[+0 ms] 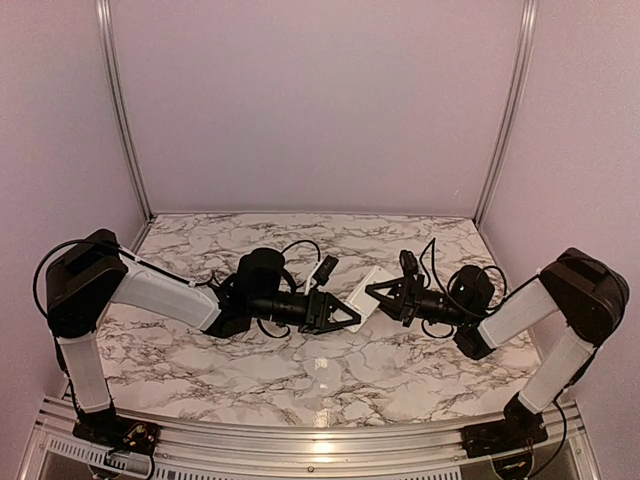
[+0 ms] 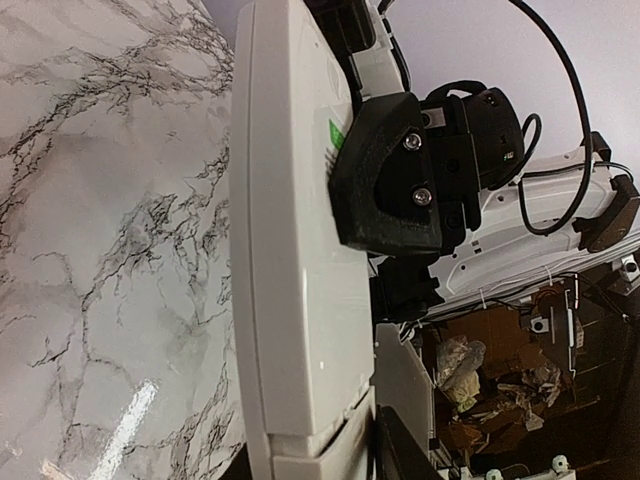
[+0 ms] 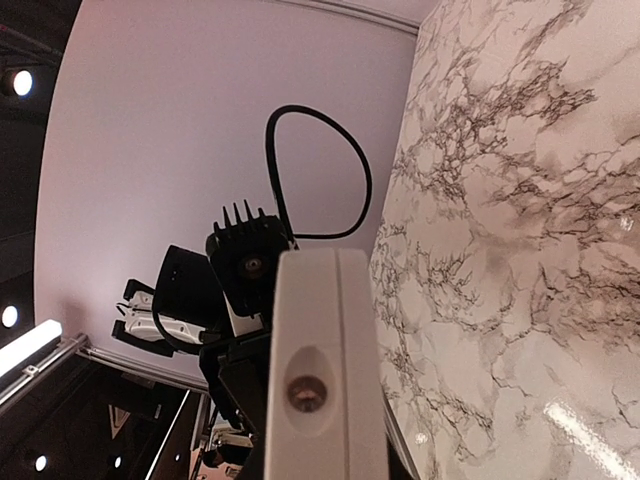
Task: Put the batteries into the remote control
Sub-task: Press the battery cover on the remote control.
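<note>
Right pincer (image 1: 384, 293) clamps remote control (image 1: 363, 288); left pincer (image 1: 351, 318) at its other end.

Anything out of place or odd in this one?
Nothing spilled or damaged. The remote control is held on edge, clamped by the right gripper; no batteries show in any view.

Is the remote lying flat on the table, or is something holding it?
Held. The right gripper is shut on the remote control, clamping its white faces, so it is tipped on edge, not lying flat.
</note>
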You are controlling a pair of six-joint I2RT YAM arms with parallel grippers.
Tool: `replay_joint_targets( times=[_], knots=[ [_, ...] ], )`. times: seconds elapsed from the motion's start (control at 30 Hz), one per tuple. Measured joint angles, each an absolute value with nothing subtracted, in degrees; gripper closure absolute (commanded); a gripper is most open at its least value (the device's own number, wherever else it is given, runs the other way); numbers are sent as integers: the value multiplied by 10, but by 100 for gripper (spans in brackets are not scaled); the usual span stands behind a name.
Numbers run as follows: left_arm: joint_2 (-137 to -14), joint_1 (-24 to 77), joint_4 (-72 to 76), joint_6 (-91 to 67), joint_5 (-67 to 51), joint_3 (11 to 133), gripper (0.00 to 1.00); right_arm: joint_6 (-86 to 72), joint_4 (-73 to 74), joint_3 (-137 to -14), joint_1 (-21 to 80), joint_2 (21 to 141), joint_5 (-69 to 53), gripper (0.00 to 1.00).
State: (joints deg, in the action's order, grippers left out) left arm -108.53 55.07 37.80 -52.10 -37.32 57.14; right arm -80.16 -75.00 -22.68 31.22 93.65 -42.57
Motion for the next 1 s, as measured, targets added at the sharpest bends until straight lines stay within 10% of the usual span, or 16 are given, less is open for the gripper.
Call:
replay_joint_targets(
  times=[0.13,0.63,1.0],
  knots=[
    [-1085,550,378,-526,-375,571,71,-797,-753,-227,312,936,-426,100],
    [-1056,551,343,-467,-335,564,2,-810,-751,-227,313,936,-426,100],
    [-910,543,247,-332,-266,524,1,-806,-751,-227,313,936,-447,100]
  ],
)
